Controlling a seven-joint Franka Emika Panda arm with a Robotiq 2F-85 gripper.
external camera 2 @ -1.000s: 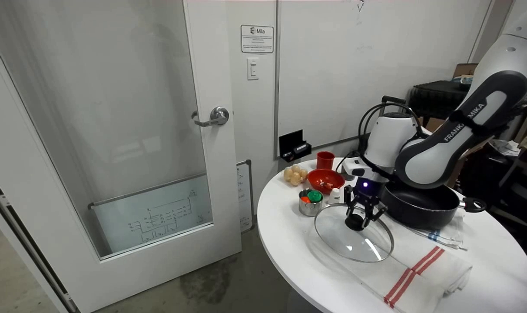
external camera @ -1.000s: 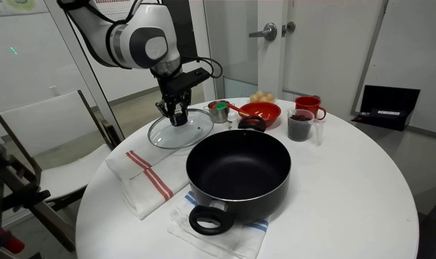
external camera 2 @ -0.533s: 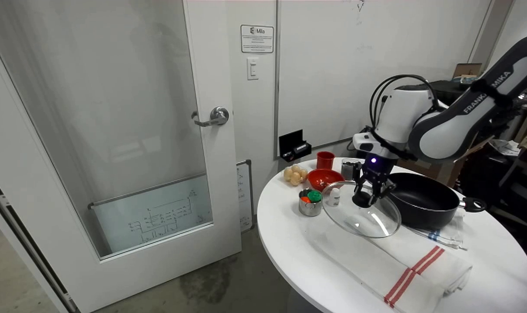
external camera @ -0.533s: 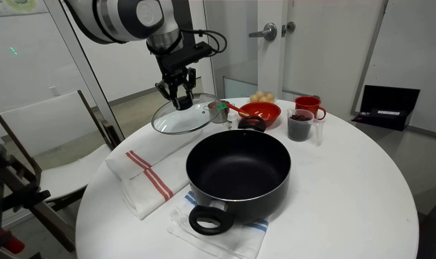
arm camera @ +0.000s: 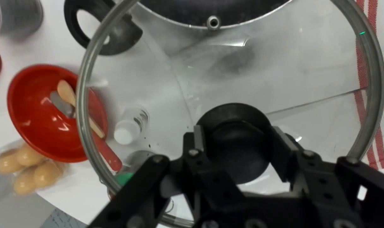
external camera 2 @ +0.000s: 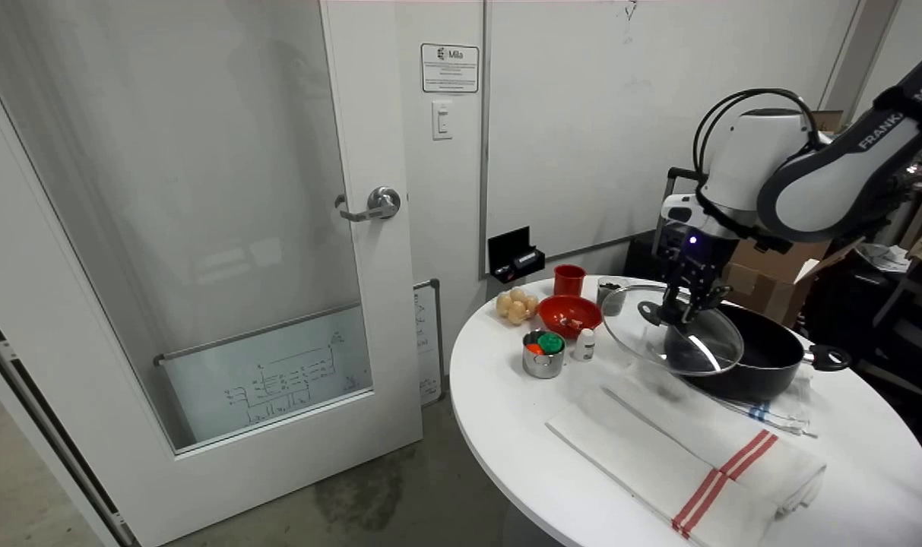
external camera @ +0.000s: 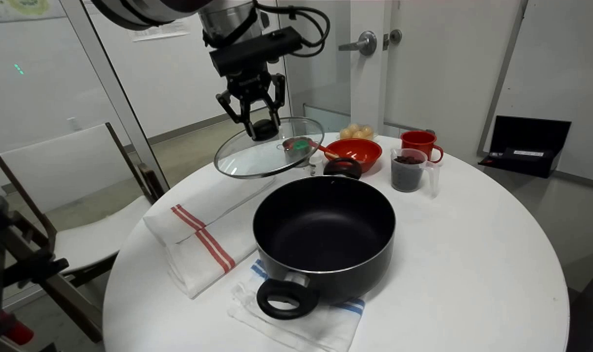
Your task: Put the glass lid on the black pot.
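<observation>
The glass lid [external camera: 240,161] is held in the air, somewhat tilted, above the white table. It also shows in an exterior view [external camera 2: 635,334] and in the wrist view [arm camera: 305,69]. My gripper [external camera: 265,131] is shut on its dark centre knob [arm camera: 234,110], one finger on each side. The black pot [external camera: 345,283] stands uncovered, its inside bare, in front of the lid in this exterior view. In an exterior view the lid overlaps the near side of the pot [external camera 2: 780,365]. In the wrist view only the pot's edge [arm camera: 217,12] and one handle [arm camera: 122,39] show.
A red-striped towel [external camera: 203,244] lies beside the pot, and a blue-striped cloth [external camera: 311,332] lies under it. Beyond the far handle [external camera: 342,167] are a red bowl [external camera: 357,151], a metal cup [external camera 2: 543,365], a white bottle [external camera 2: 584,346], a measuring cup [external camera: 407,171] and a red mug [external camera: 418,141].
My gripper has lifted the lid by its knob off the towel area and carried it up and toward the pot. The pot has not moved.
</observation>
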